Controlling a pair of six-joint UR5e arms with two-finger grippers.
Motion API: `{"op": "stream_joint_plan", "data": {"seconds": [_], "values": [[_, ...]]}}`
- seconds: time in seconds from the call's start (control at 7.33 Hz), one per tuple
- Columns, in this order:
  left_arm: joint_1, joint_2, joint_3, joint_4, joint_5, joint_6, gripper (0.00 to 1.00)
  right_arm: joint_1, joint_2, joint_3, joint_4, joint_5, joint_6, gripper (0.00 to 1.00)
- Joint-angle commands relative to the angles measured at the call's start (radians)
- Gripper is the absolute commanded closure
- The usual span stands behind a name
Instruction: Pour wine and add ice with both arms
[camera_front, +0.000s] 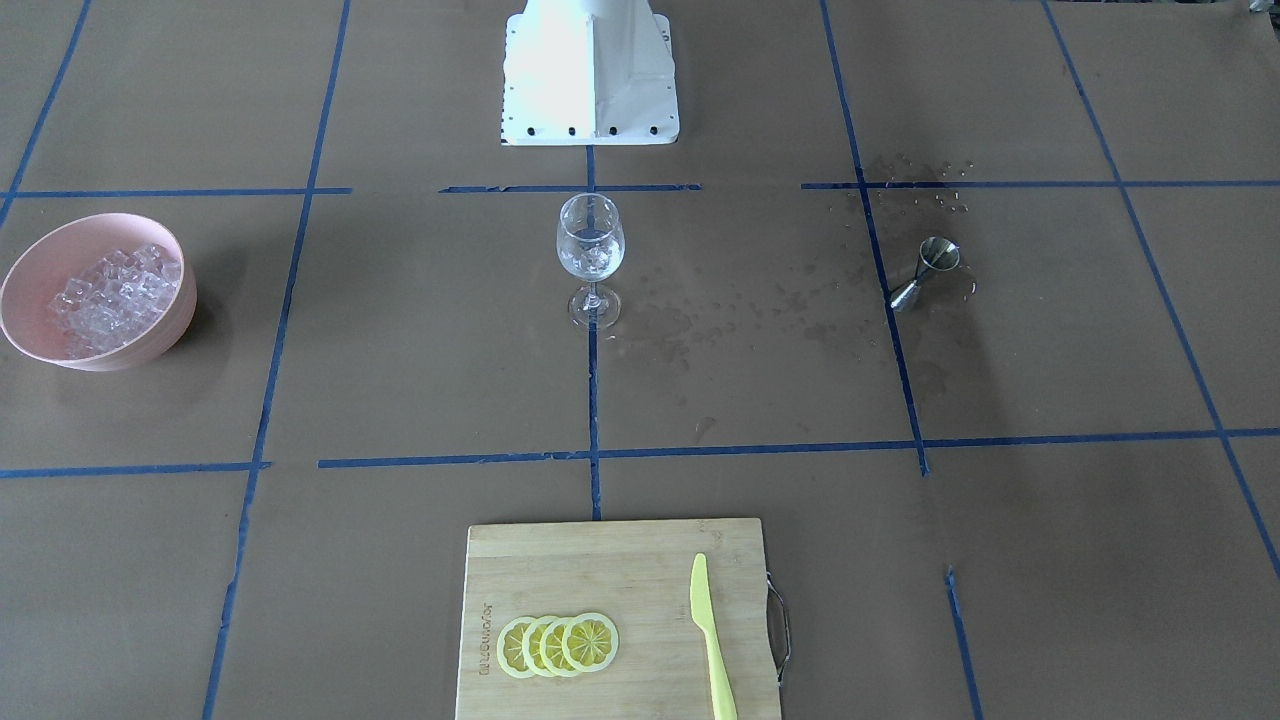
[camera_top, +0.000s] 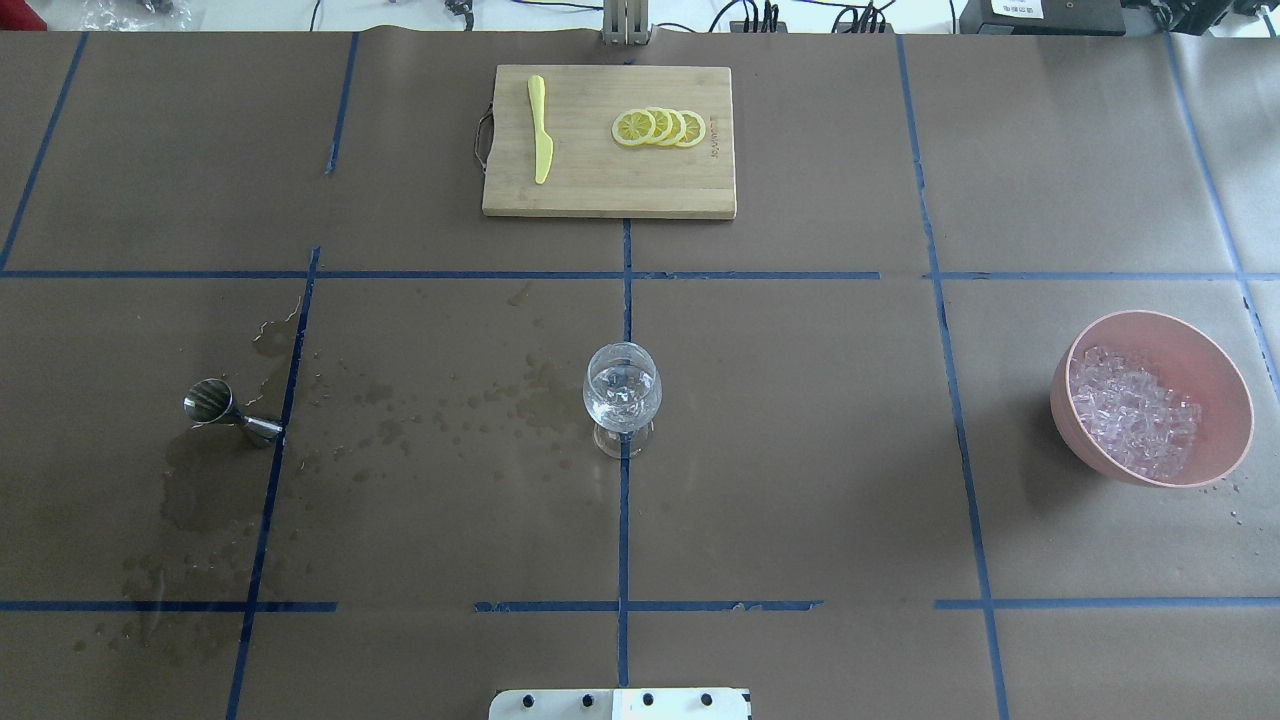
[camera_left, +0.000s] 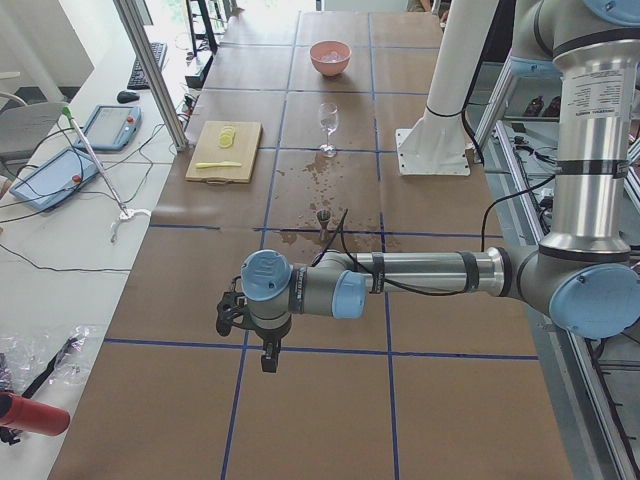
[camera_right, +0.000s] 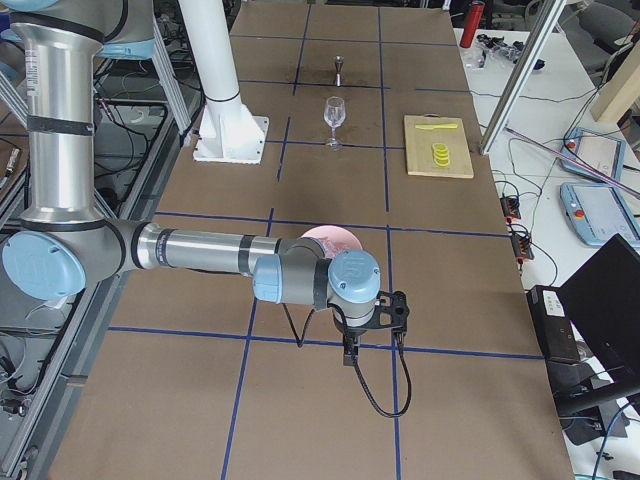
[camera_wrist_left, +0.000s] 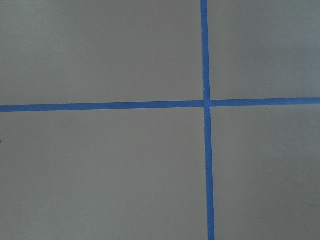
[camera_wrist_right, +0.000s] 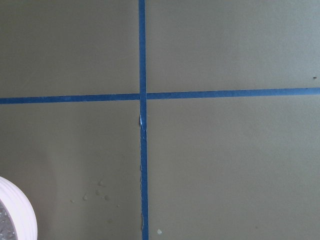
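A clear stemmed glass (camera_front: 590, 262) (camera_top: 622, 400) stands upright at the table's middle, in front of the white base; it seems to hold a little wine, a colourless liquid, and a few ice cubes. More ice (camera_top: 1135, 412) (camera_front: 108, 295) is heaped in a pink bowl (camera_top: 1228, 385) (camera_front: 25, 300) on my right side. My right gripper (camera_right: 385, 312) hangs beside that bowl, whose rim (camera_wrist_right: 17, 210) shows in the right wrist view. My left gripper (camera_left: 232, 313) hovers over bare table, far from the glass. Both grippers are open.
A steel jigger (camera_top: 232, 412) (camera_front: 925, 272) stands upright to my left, among wet spots (camera_top: 440, 410). A bamboo cutting board (camera_top: 600, 185) at the far edge carries lemon slices (camera_top: 660, 127) and a yellow knife (camera_top: 540, 130).
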Motion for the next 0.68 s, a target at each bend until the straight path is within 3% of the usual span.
{"op": "stream_joint_plan", "data": {"seconds": [0.0, 0.55], "values": [[0.001, 0.000, 0.006, 0.000, 0.000, 0.000, 0.00, 0.000, 0.000, 0.000, -0.001, 0.000, 0.000, 0.00], [0.002, 0.000, 0.015, -0.002, 0.000, 0.003, 0.00, 0.000, 0.000, 0.000, -0.001, 0.000, 0.000, 0.00]]}}
